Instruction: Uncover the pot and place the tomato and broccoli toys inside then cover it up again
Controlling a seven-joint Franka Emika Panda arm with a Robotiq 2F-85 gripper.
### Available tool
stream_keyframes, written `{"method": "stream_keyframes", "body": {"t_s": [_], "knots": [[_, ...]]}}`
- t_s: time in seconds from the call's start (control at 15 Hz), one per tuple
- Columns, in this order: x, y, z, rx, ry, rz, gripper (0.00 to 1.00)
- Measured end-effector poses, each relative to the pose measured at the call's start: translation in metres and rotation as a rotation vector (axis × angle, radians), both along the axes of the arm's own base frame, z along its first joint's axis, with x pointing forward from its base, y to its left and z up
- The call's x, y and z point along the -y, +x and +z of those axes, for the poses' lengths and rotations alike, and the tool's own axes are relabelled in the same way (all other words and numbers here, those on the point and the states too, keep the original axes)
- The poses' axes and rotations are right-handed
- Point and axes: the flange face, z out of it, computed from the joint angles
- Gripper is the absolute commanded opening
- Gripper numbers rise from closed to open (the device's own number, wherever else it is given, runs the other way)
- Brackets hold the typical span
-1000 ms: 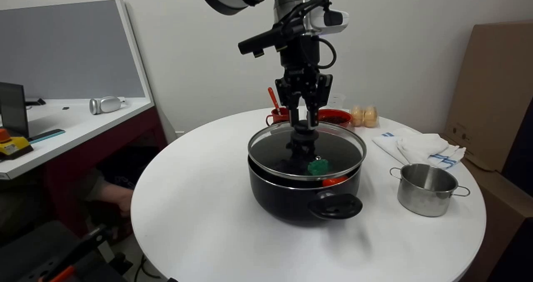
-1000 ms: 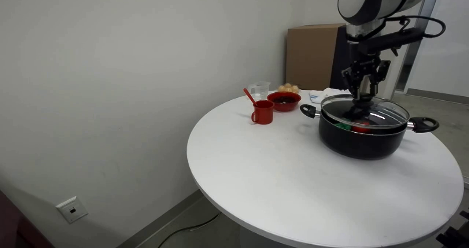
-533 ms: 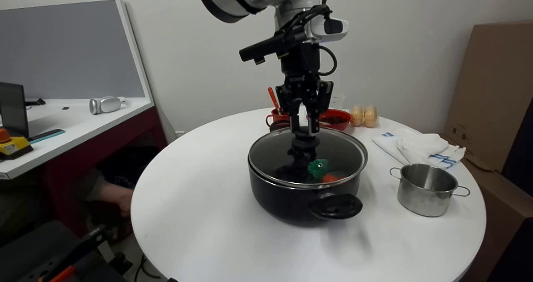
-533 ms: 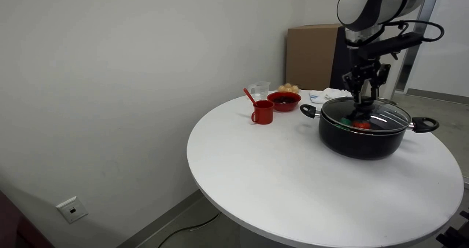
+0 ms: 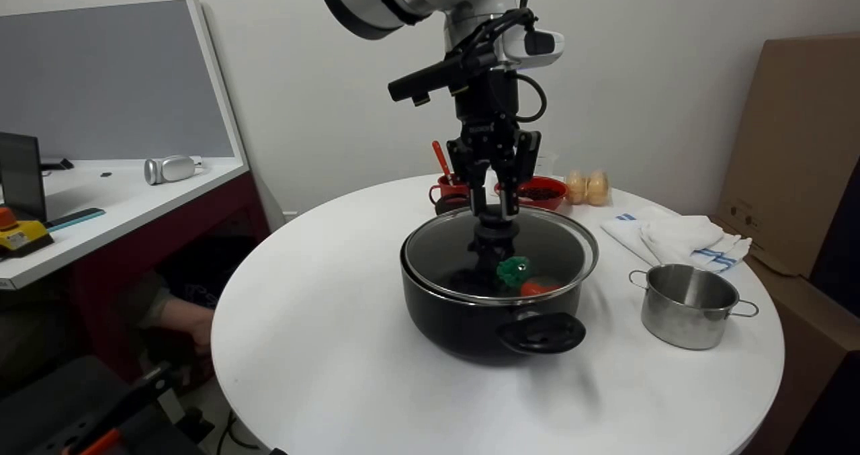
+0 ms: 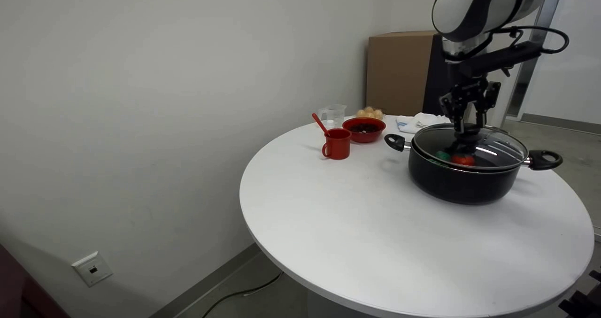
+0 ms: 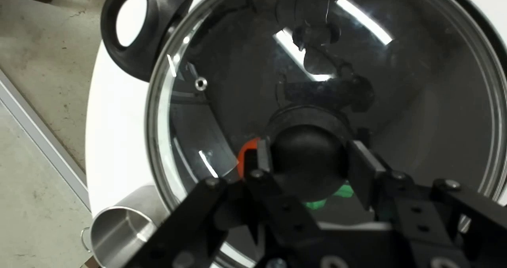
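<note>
Pinching the black lid knob (image 7: 309,161) near the middle of the wrist view with the gripper (image 5: 494,203), clasping it from both sides
Covering the wide black cooking pot (image 5: 457,334) at the center of an exterior view with the round glass lid (image 5: 457,257), sitting off to the right and leaving a crescent of rim showing at the left
Holding inside, visible through the glass just below that frame's middle, the green toy broccoli (image 5: 514,271) and, just beside it, the red-orange toy tomato (image 5: 539,288)
Bearing marks too small to read on the cardboard box (image 5: 786,173) at the right edge and the yellow emergency-stop box (image 5: 33,234) at the left edge
Seeing the small two-handled steel pot (image 5: 678,324) at the lower right, and the red mug (image 6: 338,146) near the middle of an exterior view
</note>
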Motion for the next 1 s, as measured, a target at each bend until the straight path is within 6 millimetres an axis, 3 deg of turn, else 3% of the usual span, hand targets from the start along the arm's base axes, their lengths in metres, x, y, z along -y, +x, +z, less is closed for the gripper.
{"method": "stream_keyframes", "body": {"t_s": [1.0], "knots": [[-0.012,0.004,-0.003,-0.006,0.001,0.025,0.24]]}}
